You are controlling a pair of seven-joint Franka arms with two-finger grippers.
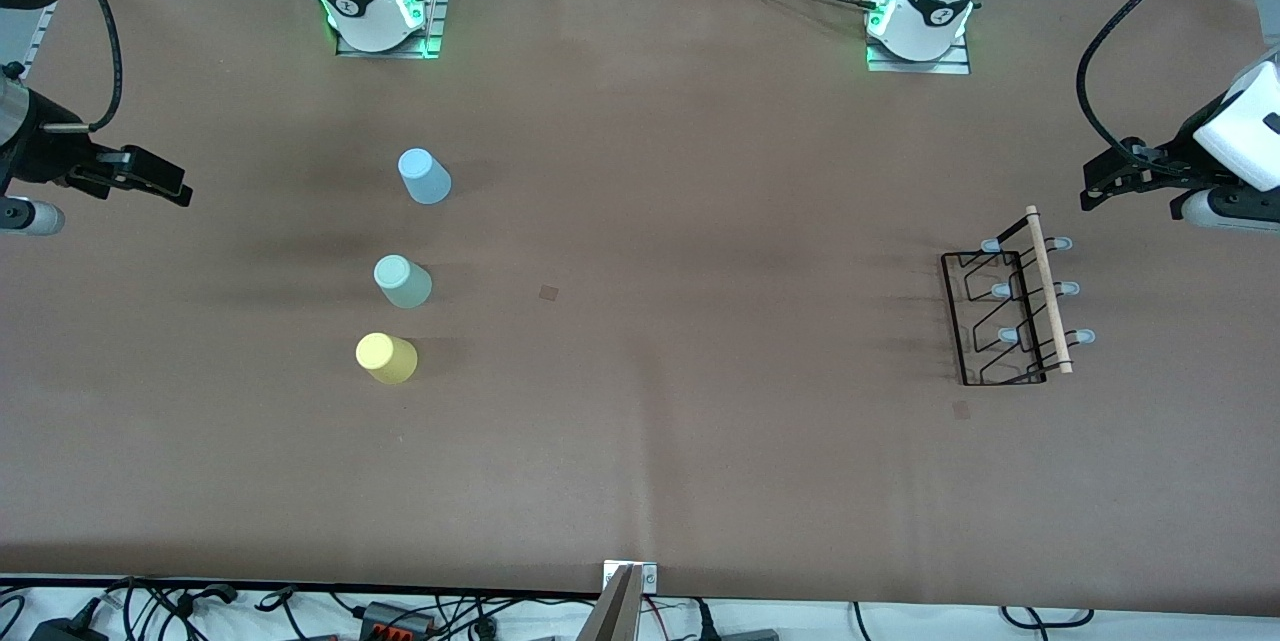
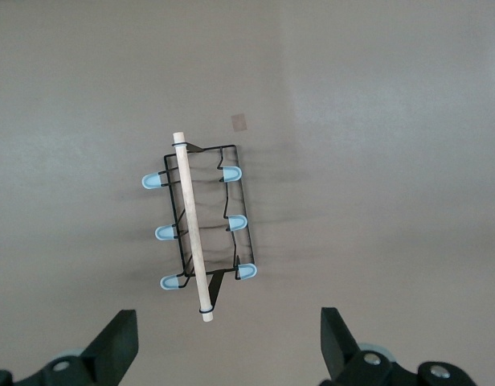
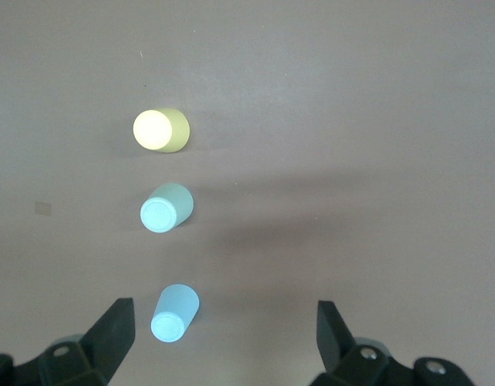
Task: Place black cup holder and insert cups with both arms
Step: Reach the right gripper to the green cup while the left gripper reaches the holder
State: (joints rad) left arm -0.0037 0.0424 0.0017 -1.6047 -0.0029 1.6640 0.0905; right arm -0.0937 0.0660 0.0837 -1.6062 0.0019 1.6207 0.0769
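The black cup holder (image 1: 1010,316), a wire rack with a wooden rod handle (image 1: 1048,291) and pale blue pegs, rests on the table toward the left arm's end. It also shows in the left wrist view (image 2: 203,221). My left gripper (image 1: 1095,186) is open and empty in the air beside it (image 2: 227,338). The light blue cup (image 1: 425,176), pale green cup (image 1: 402,281) and yellow cup (image 1: 386,358) stand in a row toward the right arm's end. The right wrist view shows the yellow (image 3: 161,129), green (image 3: 167,207) and blue (image 3: 176,313) cups. My right gripper (image 1: 165,183) is open and empty, apart from them (image 3: 223,330).
The brown table cover has two small darker patches (image 1: 548,292) (image 1: 961,409). The arm bases (image 1: 380,11) (image 1: 920,16) stand along the table's edge farthest from the front camera. Cables and a mount (image 1: 625,601) lie at the nearest edge.
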